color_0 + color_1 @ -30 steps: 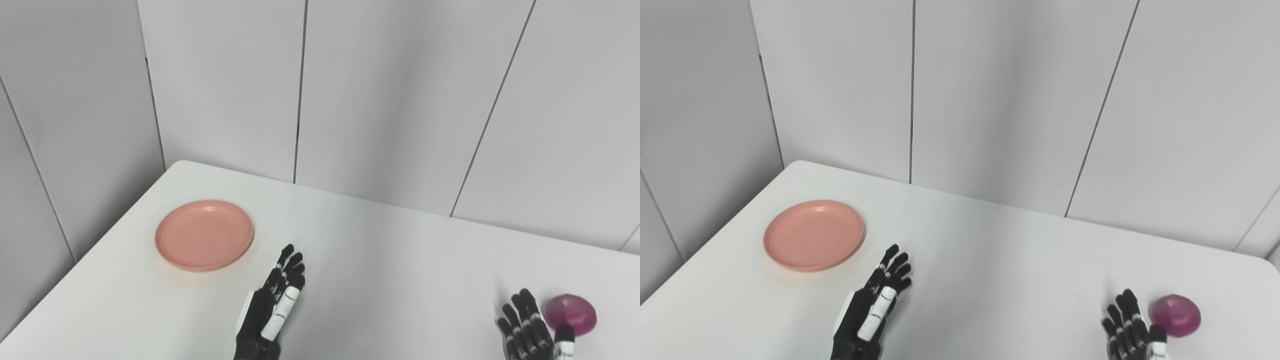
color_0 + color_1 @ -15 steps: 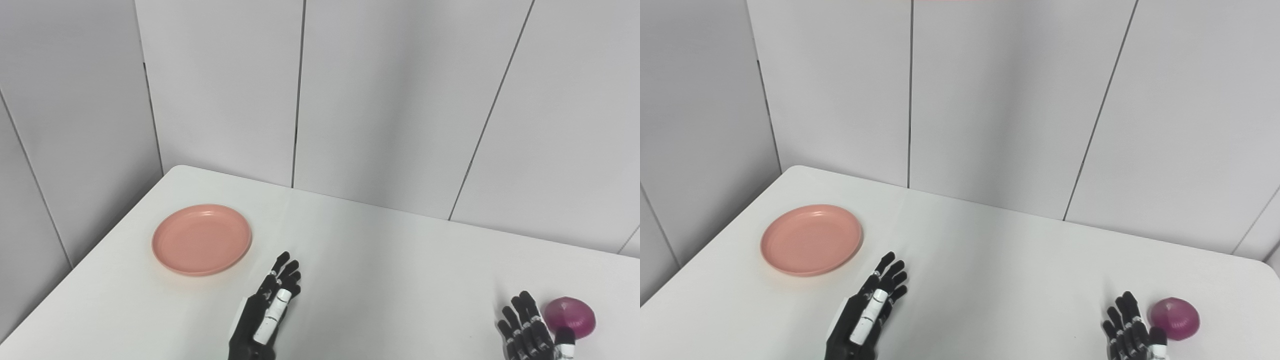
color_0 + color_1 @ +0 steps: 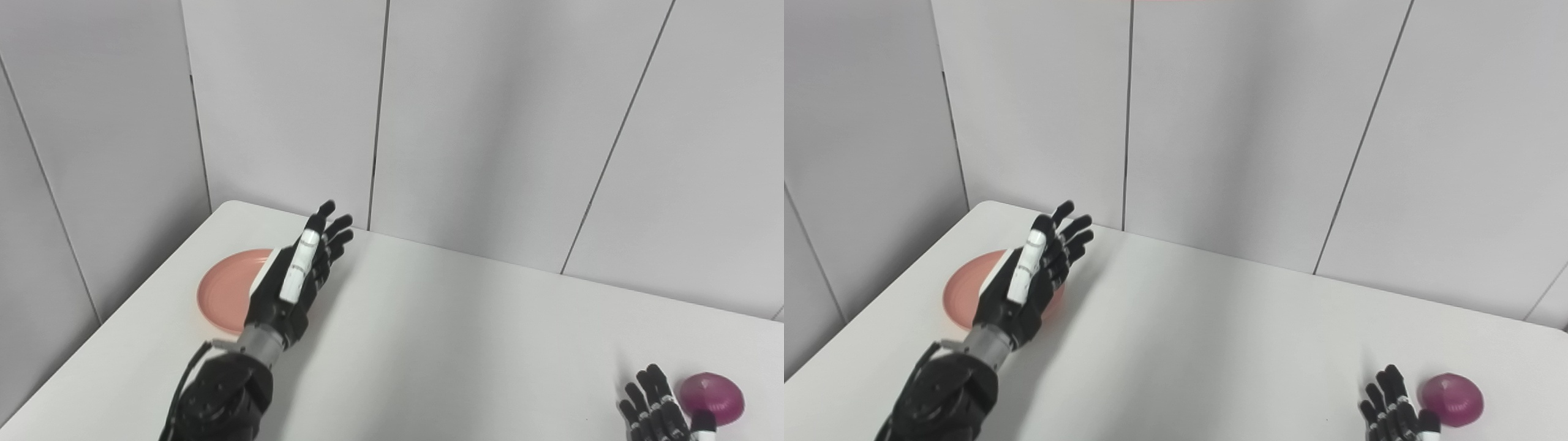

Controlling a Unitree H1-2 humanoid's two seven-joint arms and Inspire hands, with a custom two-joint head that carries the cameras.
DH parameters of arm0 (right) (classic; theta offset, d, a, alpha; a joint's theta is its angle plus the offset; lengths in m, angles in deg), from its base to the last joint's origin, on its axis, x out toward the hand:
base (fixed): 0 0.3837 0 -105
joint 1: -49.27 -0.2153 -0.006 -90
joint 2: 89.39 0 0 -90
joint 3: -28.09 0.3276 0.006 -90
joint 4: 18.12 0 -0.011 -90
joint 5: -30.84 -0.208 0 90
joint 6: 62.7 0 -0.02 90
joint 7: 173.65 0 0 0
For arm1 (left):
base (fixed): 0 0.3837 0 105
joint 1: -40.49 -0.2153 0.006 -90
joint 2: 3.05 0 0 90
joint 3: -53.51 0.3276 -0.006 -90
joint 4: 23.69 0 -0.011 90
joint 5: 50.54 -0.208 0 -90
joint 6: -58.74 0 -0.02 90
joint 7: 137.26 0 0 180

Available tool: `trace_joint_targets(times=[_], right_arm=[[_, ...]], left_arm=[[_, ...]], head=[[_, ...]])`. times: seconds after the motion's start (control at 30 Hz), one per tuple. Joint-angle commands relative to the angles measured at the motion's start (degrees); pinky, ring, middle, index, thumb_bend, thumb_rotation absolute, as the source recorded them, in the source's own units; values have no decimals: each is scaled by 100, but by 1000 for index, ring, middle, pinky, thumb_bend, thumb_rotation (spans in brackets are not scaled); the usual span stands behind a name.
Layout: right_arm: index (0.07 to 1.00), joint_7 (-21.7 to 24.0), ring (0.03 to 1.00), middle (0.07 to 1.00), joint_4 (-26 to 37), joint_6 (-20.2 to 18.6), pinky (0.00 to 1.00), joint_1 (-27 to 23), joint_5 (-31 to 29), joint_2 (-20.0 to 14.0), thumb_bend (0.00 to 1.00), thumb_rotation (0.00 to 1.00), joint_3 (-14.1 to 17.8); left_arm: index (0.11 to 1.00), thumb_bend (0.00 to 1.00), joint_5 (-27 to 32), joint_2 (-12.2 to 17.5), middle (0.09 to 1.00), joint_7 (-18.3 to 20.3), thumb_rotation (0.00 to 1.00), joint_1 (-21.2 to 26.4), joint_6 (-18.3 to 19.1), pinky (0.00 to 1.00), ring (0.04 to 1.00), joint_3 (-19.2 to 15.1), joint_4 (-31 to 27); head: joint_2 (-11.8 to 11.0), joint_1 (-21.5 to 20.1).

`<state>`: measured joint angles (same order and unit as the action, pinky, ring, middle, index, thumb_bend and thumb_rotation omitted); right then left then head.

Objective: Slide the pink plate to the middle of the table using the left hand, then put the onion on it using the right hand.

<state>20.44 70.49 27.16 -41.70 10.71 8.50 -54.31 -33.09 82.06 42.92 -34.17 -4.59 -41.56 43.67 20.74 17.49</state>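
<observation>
Half the pink plate [image 3: 223,294] hidden behind raised, spread left hand [image 3: 298,275]

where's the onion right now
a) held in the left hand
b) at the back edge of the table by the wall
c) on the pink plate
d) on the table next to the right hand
d: the onion lies on the white table just beside the open right hand, far from the pink plate, which the empty left hand partly covers.
</observation>
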Motion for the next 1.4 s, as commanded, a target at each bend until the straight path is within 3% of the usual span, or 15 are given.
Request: trace_joint_targets(times=[0.0,0.2,0.37,0.47,0.63,0.97,1.13,1.37], right_arm=[[1000,113,1000,1000,-894,238,1000,715,-25,105,709,1000,16],[1000,61,1000,1000,-871,197,1000,725,20,105,720,1000,24],[1000,78,1000,1000,-874,214,1000,722,28,112,711,1000,38],[1000,78,1000,1000,-860,196,1000,729,14,120,714,1000,43],[1000,67,1000,1000,-846,179,1000,744,7,130,728,1000,49],[1000,79,1000,1000,-862,174,1000,749,12,133,731,1000,44],[1000,64,1000,1000,-859,175,1000,758,41,135,731,1000,35],[1000,80,1000,1000,-845,181,1000,783,40,134,737,1000,29]], left_arm=[[937,840,121,383,907,135,895,490,23,951,909,-65,62],[875,867,355,979,852,483,890,976,-18,862,855,-226,544],[837,922,250,1283,812,705,899,1264,-341,838,811,-405,1169],[810,948,124,1455,801,731,913,1504,-661,795,800,-586,1770],[811,996,-51,1715,804,863,933,1838,-1233,821,797,-798,2819],[815,1000,-327,2090,776,881,972,2331,-2485,730,762,-1057,4913],[826,1000,-300,2230,788,985,975,2547,-3054,755,774,-1147,5857],[830,1000,-327,2376,792,1002,983,2778,-3351,789,788,-1178,6748]], head=[[20,9],[48,13],[51,16],[49,11],[62,-13],[58,-38],[62,-62],[89,-86]])
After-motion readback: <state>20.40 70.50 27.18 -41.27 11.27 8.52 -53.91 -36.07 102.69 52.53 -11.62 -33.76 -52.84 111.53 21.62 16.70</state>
